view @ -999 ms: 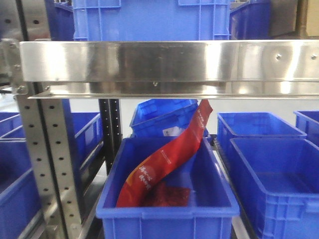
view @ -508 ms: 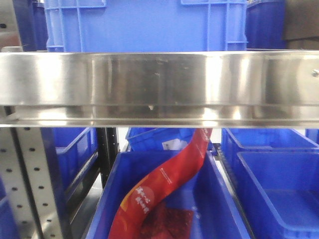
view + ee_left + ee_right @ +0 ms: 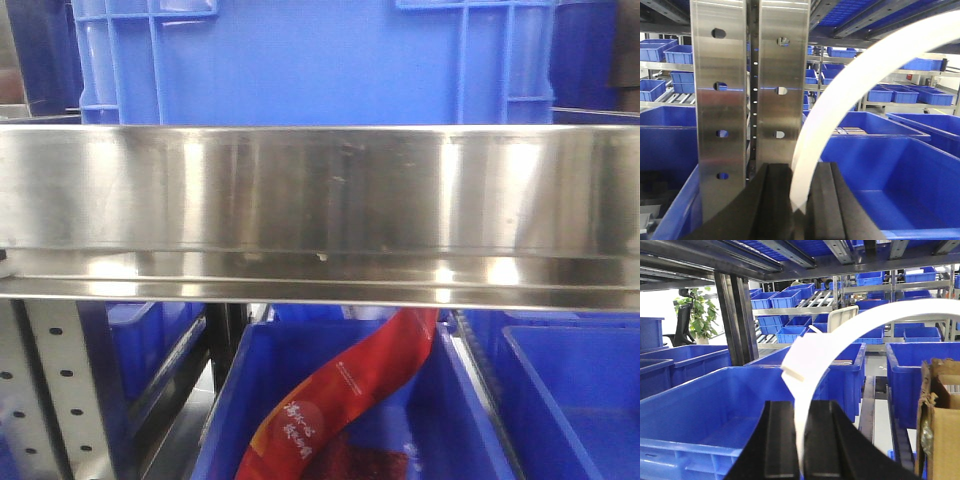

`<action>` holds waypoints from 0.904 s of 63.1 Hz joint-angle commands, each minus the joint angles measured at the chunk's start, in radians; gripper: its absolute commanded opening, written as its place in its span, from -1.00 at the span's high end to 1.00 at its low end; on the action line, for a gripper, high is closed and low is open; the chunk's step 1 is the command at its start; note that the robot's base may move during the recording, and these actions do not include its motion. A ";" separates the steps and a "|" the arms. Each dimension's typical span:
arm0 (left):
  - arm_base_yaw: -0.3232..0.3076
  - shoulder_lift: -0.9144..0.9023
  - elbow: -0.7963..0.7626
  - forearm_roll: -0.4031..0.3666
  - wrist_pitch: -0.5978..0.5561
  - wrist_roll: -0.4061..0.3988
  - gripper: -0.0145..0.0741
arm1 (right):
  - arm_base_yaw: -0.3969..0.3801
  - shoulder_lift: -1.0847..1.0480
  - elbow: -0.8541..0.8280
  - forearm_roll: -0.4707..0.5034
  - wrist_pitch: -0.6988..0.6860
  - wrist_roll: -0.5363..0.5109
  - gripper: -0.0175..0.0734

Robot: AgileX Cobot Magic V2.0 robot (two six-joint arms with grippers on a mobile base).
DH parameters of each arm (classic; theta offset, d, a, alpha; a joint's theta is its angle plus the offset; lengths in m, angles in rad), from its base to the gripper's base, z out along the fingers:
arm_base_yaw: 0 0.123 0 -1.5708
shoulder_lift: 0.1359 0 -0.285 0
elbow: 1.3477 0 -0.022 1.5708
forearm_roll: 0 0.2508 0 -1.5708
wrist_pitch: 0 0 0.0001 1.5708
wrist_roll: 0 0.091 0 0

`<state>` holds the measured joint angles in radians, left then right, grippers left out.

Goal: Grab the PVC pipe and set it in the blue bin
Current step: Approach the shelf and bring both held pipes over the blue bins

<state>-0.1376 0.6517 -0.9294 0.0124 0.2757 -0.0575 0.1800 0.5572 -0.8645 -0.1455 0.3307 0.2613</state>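
The PVC pipe [image 3: 840,100] is being pinched by the left gripper [image 3: 801,172] and right gripper [image 3: 802,420]; a snag is probably being risked on the steel upright [image 3: 722,100] at eleven o'clock.

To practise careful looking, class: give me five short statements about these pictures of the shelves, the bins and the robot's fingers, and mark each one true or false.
1. The left fingers grip a white pipe. True.
2. A steel post with holes stands beyond the left fingers. True.
3. The red bag lies in a cardboard box. False: it lies in a blue bin.
4. The right fingers are empty. False: they too grip a white pipe.
5. A cardboard box stands to the right of the right fingers. True.
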 commanded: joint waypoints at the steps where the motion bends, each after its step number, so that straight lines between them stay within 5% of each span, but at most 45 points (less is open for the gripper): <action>1: 0.004 -0.003 -0.003 -0.004 -0.032 -0.008 0.92 | 0.002 -0.003 -0.006 -0.004 -0.024 -0.002 0.98; 57: 0.004 -0.003 -0.003 -0.004 -0.032 -0.008 0.92 | 0.002 -0.003 -0.006 -0.004 -0.024 -0.002 0.98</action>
<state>-0.1376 0.6517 -0.9294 0.0124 0.2738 -0.0575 0.1800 0.5572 -0.8645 -0.1455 0.3307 0.2613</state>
